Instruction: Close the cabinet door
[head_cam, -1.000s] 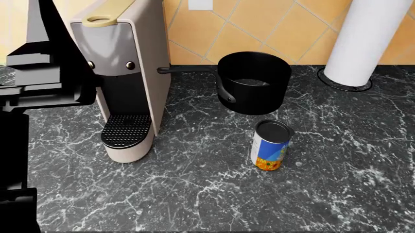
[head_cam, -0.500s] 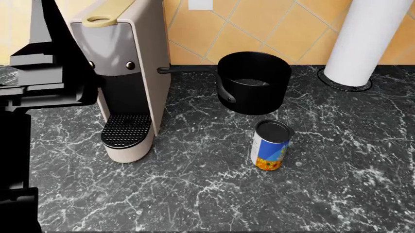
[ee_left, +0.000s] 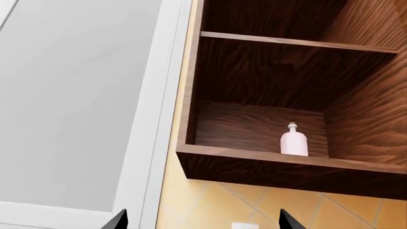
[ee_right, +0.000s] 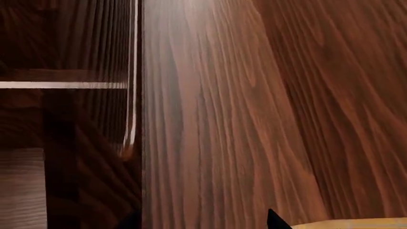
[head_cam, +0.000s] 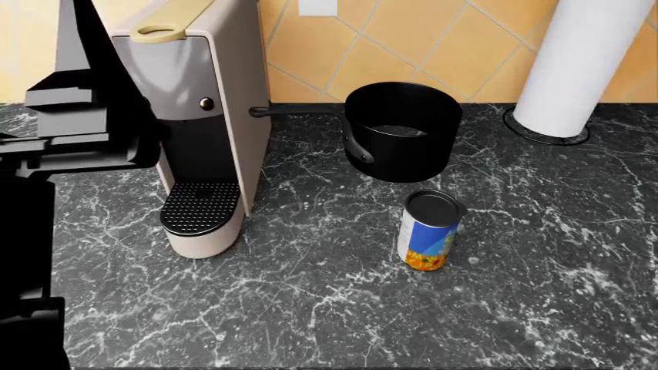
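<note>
Evidently the task is not finished: left wrist view shows the dark walnut-grained wooden wall cabinet [ee_left: 273, 90] standing open, both shelves exposed, with a small pale pink bottle [ee_left: 294, 142] upright on the lower shelf near the back.

Cabinet sits high on the orange tiled wall [ee_left: 254, 210], beside a white framed panel [ee_left: 83, 95] (window or neighbouring unit, cannot tell which).

Right wrist view: filled by the brown wood-grain cabinet door [ee_right: 216, 119], seen very close and edge-on, with a slim metal bar handle [ee_right: 131, 76] along its edge. Door judged near the right tool, but contact cannot be confirmed.

Left tool [ee_left: 200, 220]: only two dark fingertips show at the frame edge, set well apart, nothing between them. Reads as spread wide, holding nothing.

Right tool [ee_right: 203, 223]: one dark tip shows clearly, the other is lost against dark wood. Cannot tell how far it is parted; no grasp is visible.

Head view: neither cabinet nor door appears. Only the black marbled counter [head_cam: 308, 308], a beige capsule coffee machine [head_cam: 200, 116], a black saucepan [head_cam: 403, 131], a blue-labelled tin can [head_cam: 430, 230] and a white paper towel roll [head_cam: 586, 62]. The left arm [head_cam: 62, 154] rises out of frame.

Remaining, by judgement: push the door through its swing until it sits flush on the cabinet front.
</note>
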Robot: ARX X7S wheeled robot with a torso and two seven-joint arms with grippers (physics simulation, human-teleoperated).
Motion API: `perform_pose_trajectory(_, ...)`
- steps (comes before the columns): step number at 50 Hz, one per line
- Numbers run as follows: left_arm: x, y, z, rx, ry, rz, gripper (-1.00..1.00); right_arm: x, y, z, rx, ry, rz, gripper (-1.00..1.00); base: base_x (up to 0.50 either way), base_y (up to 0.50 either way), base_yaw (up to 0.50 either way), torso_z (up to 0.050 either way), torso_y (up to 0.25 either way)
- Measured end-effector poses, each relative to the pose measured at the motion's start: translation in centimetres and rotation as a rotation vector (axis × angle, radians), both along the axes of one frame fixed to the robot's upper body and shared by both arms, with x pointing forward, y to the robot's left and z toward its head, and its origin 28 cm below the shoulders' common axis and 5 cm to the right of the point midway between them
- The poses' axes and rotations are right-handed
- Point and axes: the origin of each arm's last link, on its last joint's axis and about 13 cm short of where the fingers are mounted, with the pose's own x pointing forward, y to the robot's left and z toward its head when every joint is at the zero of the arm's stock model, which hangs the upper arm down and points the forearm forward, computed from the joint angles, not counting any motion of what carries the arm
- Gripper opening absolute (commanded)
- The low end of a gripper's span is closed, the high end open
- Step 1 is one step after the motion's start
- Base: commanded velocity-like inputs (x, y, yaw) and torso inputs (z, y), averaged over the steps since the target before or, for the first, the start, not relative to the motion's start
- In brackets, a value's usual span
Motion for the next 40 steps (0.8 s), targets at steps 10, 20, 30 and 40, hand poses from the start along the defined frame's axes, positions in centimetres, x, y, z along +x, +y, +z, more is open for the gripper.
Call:
perform_pose_trajectory(10, 0.0, 0.0, 0.0, 0.000, 0.002, 0.000, 1.00, 0.4, 0.6, 0.3, -0.015, -0.003, -0.032, 1.00, 0.01, 0.00, 0.00, 0.002, 0.000)
perform_pose_trajectory(20, 0.1, 0.0, 0.0, 0.001, 0.004, 0.000, 1.00, 0.7, 2.0, 0.5, -0.078, -0.006, -0.063, 1.00, 0.01, 0.00, 0.01, 0.005, 0.000)
perform_pose_trajectory(30, 0.0, 0.1, 0.0, 0.001, 0.003, 0.001, 1.00, 1.2, 3.7, 0.7, -0.168, -0.003, -0.001, 1.00, 0.01, 0.00, 0.01, 0.003, 0.000)
perform_pose_trajectory(40, 0.0, 0.1, 0.0, 0.000, 0.004, 0.000, 1.00, 2.0, 4.6, 1.1, -0.215, 0.011, 0.065, 1.00, 0.01, 0.00, 0.00, 0.003, 0.000)
